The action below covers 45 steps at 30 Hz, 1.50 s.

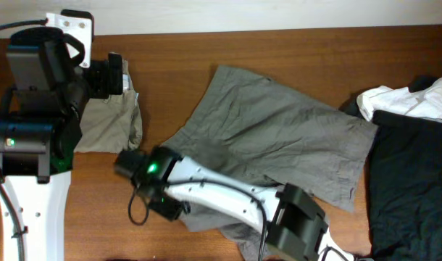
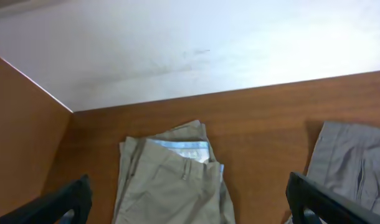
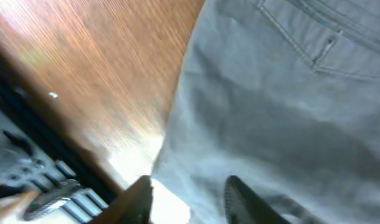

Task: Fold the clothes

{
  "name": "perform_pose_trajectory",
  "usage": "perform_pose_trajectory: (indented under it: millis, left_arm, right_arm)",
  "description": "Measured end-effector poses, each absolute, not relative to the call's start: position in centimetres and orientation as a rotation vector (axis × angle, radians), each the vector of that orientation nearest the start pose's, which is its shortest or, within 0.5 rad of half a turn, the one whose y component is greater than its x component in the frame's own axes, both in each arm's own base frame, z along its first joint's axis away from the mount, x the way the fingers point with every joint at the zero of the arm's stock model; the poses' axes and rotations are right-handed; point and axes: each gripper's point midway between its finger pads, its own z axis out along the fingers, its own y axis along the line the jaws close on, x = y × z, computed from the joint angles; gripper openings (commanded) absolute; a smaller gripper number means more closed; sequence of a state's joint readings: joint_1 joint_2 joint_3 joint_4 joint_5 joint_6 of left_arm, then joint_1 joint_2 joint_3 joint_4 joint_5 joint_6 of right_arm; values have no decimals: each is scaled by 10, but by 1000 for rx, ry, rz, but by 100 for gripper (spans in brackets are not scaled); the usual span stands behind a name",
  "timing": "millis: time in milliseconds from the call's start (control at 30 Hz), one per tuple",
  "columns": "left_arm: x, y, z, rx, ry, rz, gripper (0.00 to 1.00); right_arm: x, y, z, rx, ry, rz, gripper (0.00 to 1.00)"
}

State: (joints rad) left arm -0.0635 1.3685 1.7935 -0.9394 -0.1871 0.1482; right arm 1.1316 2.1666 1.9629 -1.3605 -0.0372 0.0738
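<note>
Grey shorts (image 1: 279, 138) lie spread open and wrinkled across the middle of the table. They fill most of the right wrist view (image 3: 283, 106). My right gripper (image 1: 165, 208) reaches over to their lower left edge. Its fingers (image 3: 193, 202) are partly apart, with the cloth's edge lying between them. Folded khaki shorts (image 1: 109, 119) lie at the far left and show in the left wrist view (image 2: 171, 180). My left gripper (image 2: 196, 211) hangs over them, its fingers wide open and empty.
A black garment (image 1: 409, 174) and a white garment (image 1: 402, 101) lie piled at the right edge. The wooden table (image 1: 170, 80) shows between the two pairs of shorts. A white wall (image 2: 190, 50) runs along the back.
</note>
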Motion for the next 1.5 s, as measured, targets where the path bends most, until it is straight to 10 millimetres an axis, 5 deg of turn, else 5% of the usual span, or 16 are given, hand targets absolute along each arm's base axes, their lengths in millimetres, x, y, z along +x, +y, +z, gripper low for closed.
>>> perform_pose_trajectory:
  millis: [167, 300, 367, 400, 500, 533, 600, 633, 700, 867, 967, 1167, 1233, 1367, 1433, 1500]
  left_arm:
    - [377, 9, 405, 115, 2098, 258, 98]
    - [385, -9, 383, 193, 2165, 152, 79]
    - [400, -27, 359, 259, 2219, 52, 80]
    - [409, -39, 340, 298, 2263, -7, 95]
    - [438, -84, 259, 428, 2442, -167, 99]
    - [443, -96, 233, 464, 2495, -203, 73]
    - [456, -126, 190, 535, 2545, -297, 58]
    - [462, -139, 177, 570, 2539, -329, 30]
    - [478, -167, 155, 624, 2503, -381, 4]
    - [492, -240, 49, 848, 2492, -410, 0]
    - [495, -257, 8, 945, 2464, -395, 0]
    - [529, -221, 4, 820, 2467, -130, 0]
    - [552, -163, 4, 638, 2513, -25, 0]
    - [569, -54, 5, 306, 2612, 77, 0]
    - [567, -30, 6, 215, 2658, 26, 0]
    - [568, -31, 7, 198, 2685, -65, 1]
  right_arm:
    - [214, 360, 97, -1446, 2721, -145, 51]
    - [312, 283, 116, -711, 2958, -102, 41]
    - [354, 234, 131, -338, 3012, 3, 33]
    - [378, 203, 143, -131, 3004, 88, 33]
    - [413, 152, 176, 152, 2923, 270, 27]
    - [420, 136, 193, 207, 2878, 312, 21]
    - [423, 114, 220, 249, 2804, 350, 19]
    - [421, 108, 232, 235, 2775, 357, 19]
    - [415, 105, 252, 208, 2732, 372, 20]
    - [404, 105, 257, 187, 2747, 378, 20]
    - [401, 105, 256, 189, 2761, 375, 20]
    - [398, 94, 252, 209, 2778, 287, 24]
    - [400, 84, 243, 236, 2791, 198, 25]
    - [407, 68, 184, 336, 2878, 46, 25]
    - [414, 64, 155, 366, 2900, 18, 30]
    - [415, 60, 110, 397, 2941, -7, 41]
